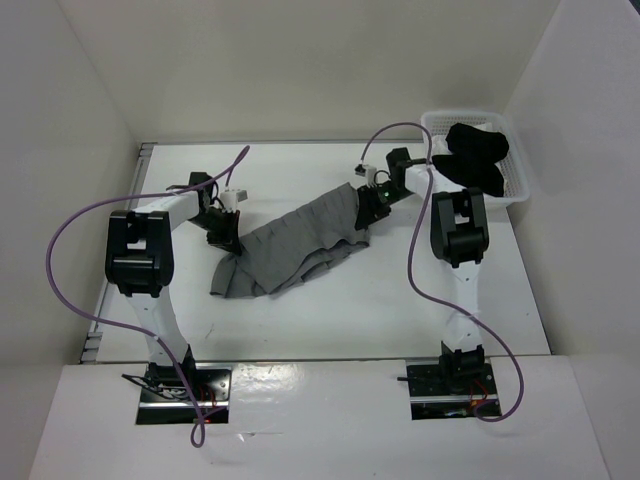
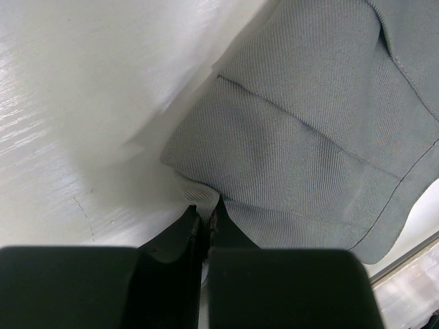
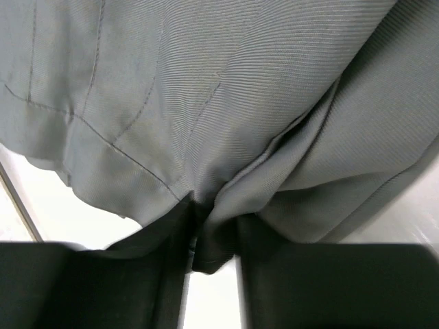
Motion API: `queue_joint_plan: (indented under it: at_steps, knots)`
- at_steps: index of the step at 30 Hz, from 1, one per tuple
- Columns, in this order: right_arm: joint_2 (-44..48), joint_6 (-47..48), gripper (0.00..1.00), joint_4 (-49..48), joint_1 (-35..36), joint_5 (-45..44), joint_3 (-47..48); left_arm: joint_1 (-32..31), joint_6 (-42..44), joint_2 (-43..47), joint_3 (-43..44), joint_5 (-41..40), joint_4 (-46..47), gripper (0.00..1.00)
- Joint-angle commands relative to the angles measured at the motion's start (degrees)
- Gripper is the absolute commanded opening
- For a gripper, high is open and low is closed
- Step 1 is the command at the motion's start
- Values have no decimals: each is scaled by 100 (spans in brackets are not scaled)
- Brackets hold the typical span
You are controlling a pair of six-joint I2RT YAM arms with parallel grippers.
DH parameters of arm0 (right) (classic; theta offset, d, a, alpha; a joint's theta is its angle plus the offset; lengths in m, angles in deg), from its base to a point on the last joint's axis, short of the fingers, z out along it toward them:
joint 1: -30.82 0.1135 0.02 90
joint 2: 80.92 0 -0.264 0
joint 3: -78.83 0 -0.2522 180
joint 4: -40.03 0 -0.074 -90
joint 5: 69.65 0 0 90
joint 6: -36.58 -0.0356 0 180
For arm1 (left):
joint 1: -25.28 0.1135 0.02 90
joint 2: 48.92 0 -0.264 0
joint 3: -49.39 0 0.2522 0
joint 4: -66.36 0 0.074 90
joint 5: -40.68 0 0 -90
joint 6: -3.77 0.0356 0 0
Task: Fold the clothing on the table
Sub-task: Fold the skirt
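Observation:
The clothing (image 1: 300,245), a grey pleated skirt, stretches diagonally across the white table (image 1: 400,300), partly lifted and bunched. My left gripper (image 1: 224,240) is at its lower left end, and in the left wrist view the left gripper (image 2: 206,205) is shut on a thin edge of the skirt (image 2: 302,137). My right gripper (image 1: 371,206) is at the skirt's upper right end. In the right wrist view a bunched fold of skirt (image 3: 206,82) sits pinched between the tips of the right gripper (image 3: 212,212).
A white slatted basket (image 1: 522,190) stands at the back right corner with a black garment (image 1: 478,155) in it, close behind the right arm. White walls enclose the table on three sides. Purple cables loop over both arms.

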Motion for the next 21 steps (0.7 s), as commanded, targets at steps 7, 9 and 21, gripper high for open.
queue_joint_plan:
  at_steps: [7, 9, 21]
  knots:
    - [141, -35, 0, -73, 105, -902, -98, -32, 143, 91, -131, -179, -129, 0]
    - [395, -106, 0, -73, 157, -1455, 33, -32, 143, 91, -131, -179, -129, 0]
    - [1416, 17, 0, 94, 1659, -4094, 499, -32, -15, -269, 343, -126, -76, 0]
